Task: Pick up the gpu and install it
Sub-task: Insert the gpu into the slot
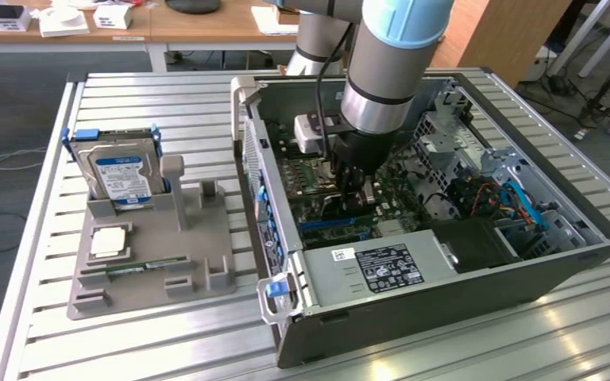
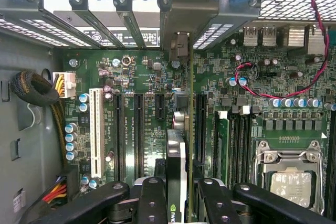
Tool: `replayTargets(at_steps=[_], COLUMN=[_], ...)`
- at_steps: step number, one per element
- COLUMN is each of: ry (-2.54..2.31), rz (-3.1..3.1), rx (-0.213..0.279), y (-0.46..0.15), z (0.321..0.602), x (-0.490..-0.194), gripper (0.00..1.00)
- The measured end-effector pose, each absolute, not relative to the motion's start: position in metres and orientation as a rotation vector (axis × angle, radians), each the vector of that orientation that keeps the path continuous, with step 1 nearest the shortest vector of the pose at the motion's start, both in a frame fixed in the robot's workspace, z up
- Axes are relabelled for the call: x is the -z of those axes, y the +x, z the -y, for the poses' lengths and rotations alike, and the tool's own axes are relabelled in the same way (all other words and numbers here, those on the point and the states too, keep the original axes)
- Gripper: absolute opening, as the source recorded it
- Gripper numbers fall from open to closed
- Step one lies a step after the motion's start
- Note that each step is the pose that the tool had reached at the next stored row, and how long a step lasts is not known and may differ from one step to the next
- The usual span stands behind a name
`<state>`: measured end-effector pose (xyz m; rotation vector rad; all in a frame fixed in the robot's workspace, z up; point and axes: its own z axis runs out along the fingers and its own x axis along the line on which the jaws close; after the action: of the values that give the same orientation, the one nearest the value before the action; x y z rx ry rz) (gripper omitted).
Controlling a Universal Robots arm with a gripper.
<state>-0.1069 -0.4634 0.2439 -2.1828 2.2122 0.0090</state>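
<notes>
My gripper [image 1: 354, 189] is down inside the open computer case [image 1: 517, 270], shut on the gpu [image 1: 349, 202]. In the wrist view the gpu [image 2: 176, 153] appears edge-on, a thin dark card standing upright between the black fingers [image 2: 151, 199]. It lines up along a long black expansion slot on the green motherboard [image 2: 247, 103]. Its metal end bracket [image 2: 181, 45] reaches the rear slot openings of the case. I cannot tell whether the card is pressed fully into the slot.
Outside the case, at the exterior view's left, a grey holder [image 1: 204, 262] carries the silver hard drive [image 1: 123, 176], a CPU [image 1: 109, 238] and a RAM stick [image 1: 136, 270]. Inside are the power supply [image 1: 384, 266], cable bundles [image 2: 37, 90], red wires [image 2: 273, 93] and the CPU socket [image 2: 289, 174].
</notes>
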Motion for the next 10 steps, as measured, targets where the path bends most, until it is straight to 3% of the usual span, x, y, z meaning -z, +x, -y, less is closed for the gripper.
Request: replayTargets(at_steps=[10], ry=[-2.183], rz=[-2.212], rx=[-0.009], y=[-0.1072], z=[0.4634], x=[-0.2438], gripper=[0.28])
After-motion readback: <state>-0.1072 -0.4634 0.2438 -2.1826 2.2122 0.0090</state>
